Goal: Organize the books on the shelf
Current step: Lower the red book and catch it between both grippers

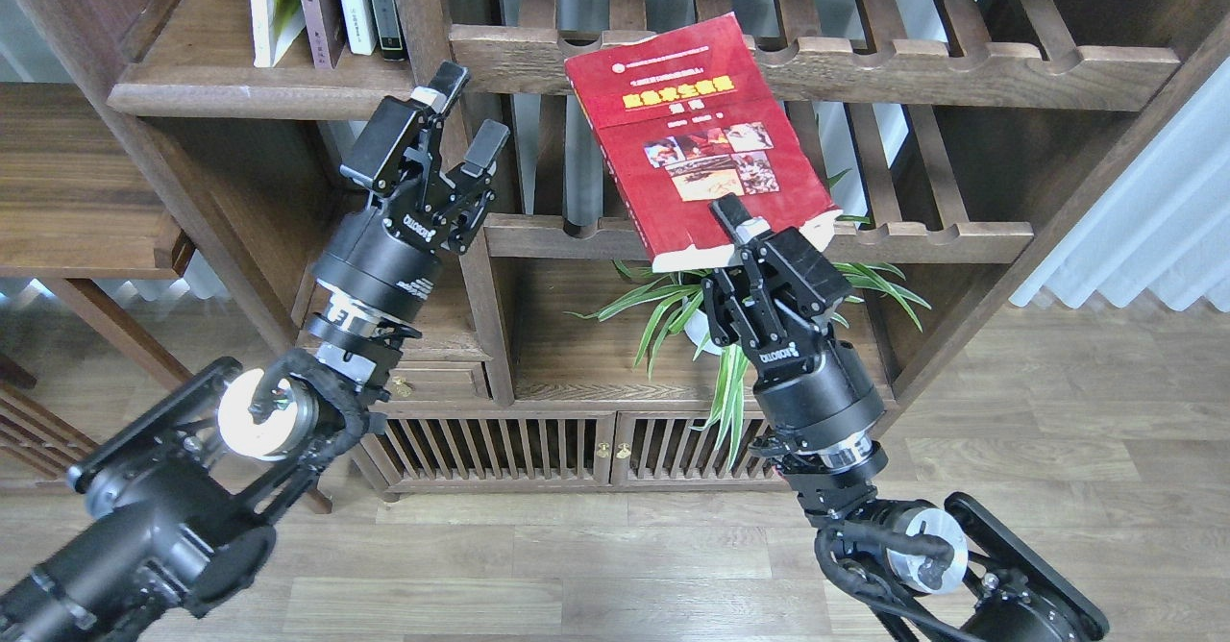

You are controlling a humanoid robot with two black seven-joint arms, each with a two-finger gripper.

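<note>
One red paperback (697,133) sits clamped at its lower edge in the right gripper (745,238). The solid shelf (259,94) lies upper left, nearer the left gripper (452,133), whose fingers are spread and empty.

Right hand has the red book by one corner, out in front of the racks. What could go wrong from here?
1. The right hand pinches the red paperback book with small photos only at its lower edge, so it may sag or slip.
2. The book's top corner sits close to the upper notched wooden rail and could catch.
</note>
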